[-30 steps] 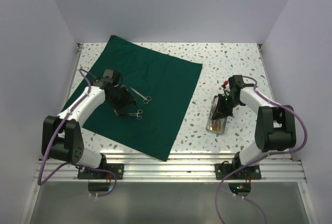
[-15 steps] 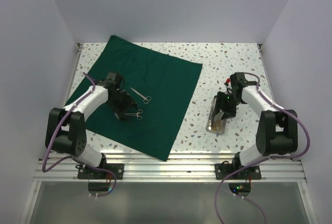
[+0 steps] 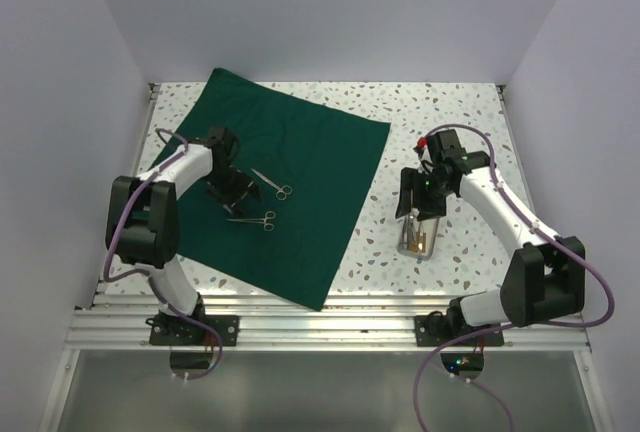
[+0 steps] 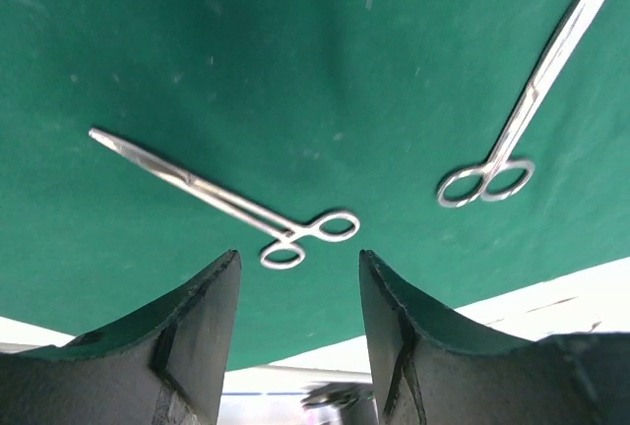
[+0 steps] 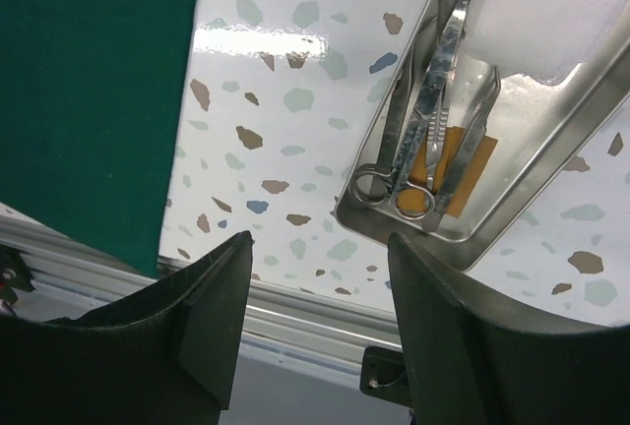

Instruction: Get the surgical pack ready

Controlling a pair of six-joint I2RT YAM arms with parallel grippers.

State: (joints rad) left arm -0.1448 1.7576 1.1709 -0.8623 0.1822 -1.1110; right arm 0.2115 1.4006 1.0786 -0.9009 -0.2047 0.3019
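Note:
The dark green drape [image 3: 310, 167] lies flat on the left half of the table. Two ring-handled steel instruments rest on it. The curved-tip one [image 3: 256, 219] [image 4: 226, 199] lies just ahead of my open left gripper [image 3: 236, 197] [image 4: 299, 277], which holds nothing. The longer one [image 3: 270, 185] [image 4: 536, 91] lies further right. My right gripper [image 3: 418, 212] [image 5: 320, 248] hangs open and empty over the near end of the steel tray [image 3: 417, 245] [image 5: 576, 110]. The tray holds scissors-like instruments [image 5: 425, 115] and white gauze [image 5: 556, 7].
Speckled tabletop [image 3: 440, 122] separates the drape's right edge [image 5: 187, 100] from the tray. An aluminium rail [image 3: 330, 302] runs along the near table edge. Pale walls close in the left, back and right sides.
My right gripper has opened and risen off the tray, its arm swinging back and left. My left gripper has drawn back from the curved-tip instrument, its jaws a little narrower.

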